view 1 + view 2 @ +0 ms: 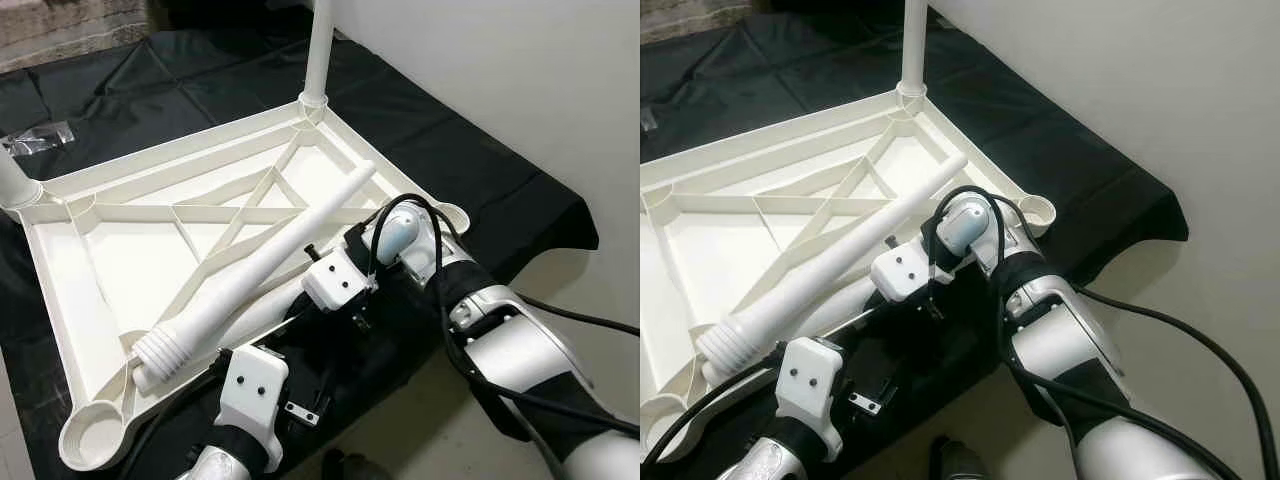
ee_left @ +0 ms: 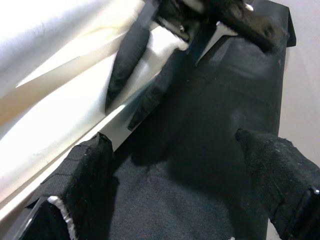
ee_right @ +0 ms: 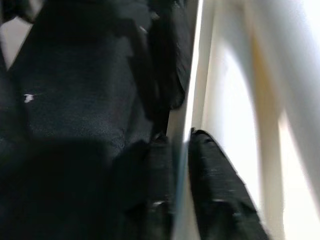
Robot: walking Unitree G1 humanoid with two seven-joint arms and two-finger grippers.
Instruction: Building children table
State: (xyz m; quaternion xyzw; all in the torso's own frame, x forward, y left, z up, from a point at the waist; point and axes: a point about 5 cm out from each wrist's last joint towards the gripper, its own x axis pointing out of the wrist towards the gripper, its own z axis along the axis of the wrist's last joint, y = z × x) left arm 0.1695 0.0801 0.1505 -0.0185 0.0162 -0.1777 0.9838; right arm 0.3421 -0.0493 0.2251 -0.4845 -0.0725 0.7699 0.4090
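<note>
A white plastic table (image 1: 60,300) lies upside down on a black cloth (image 1: 200,70). One leg (image 1: 320,50) stands in the far corner socket and another (image 1: 12,180) in the left corner. A loose leg (image 1: 270,260) lies diagonally across the ribbed underside, threaded end nearest me. My right gripper (image 3: 185,200) is at the table's near rim (image 3: 192,100), shut on it with one finger on each side. My left gripper (image 2: 180,165) hovers open over the cloth just beside the same rim, and its white wrist block (image 1: 250,390) is near the loose leg's threaded end.
Empty leg sockets sit at the near left corner (image 1: 95,435) and the right corner (image 1: 450,215). A small clear plastic bag (image 1: 35,138) lies on the cloth at the far left. A pale wall (image 1: 520,80) runs close along the right, and the cloth's edge ends just before me.
</note>
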